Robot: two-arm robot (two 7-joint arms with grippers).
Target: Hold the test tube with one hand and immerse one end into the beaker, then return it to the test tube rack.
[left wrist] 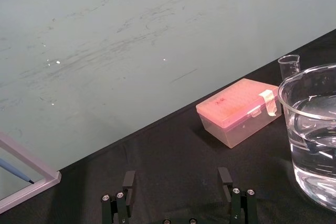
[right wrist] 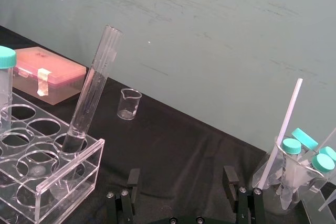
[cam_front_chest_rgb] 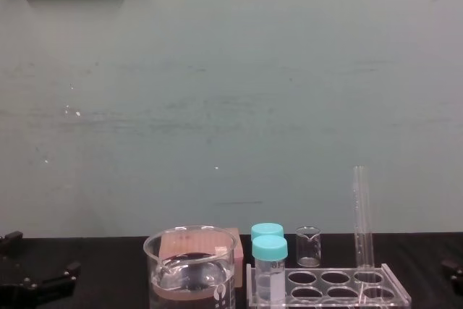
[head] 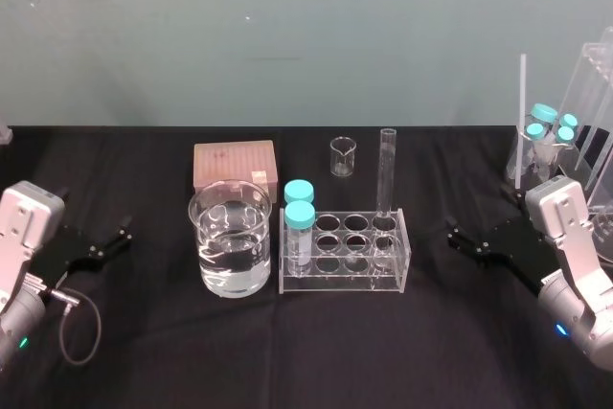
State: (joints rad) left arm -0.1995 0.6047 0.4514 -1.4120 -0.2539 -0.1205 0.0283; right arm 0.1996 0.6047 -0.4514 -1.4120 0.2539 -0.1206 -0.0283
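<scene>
A: Test tube (head: 387,179) stands in the far right corner hole of the test tube rack (head: 340,284), open end up. Most of its length is bare above the acrylic, and in the right wrist view it leans a little.

B: Beaker?

A: Large beaker (head: 230,270) is just beside the rack's left end, about half full of clear liquid. Cannot tell if glass touches acrylic. Two teal-capped vials (head: 300,227) sit in the rack's left holes, between tube and beaker.

B: Grippers?

A: Right gripper (head: 465,239) is low over the black cloth (head: 306,352), to the right of the rack and apart from it. Its fingers are spread with nothing between them. Left gripper (head: 113,244) is parked well left of the beaker, also spread and empty.

B: So the step is the reach and grasp. I judge the right arm best placed.

A: Agreed. Come in level and take the tube on the bare glass well above the rack's top plate. Centre it between the pads before closing, and close gently, since glass is round and slick.

B: And the lean?

A: Match it, or the tube will bind in the hole. Lift along its own axis until the rounded end clears the plate.

B: Risks?

A: Knocking the vial caps on the way to the beaker, so carry the tube high. The small beaker (head: 343,156) and pink tip box (head: 235,165) behind are out of the path
</scene>
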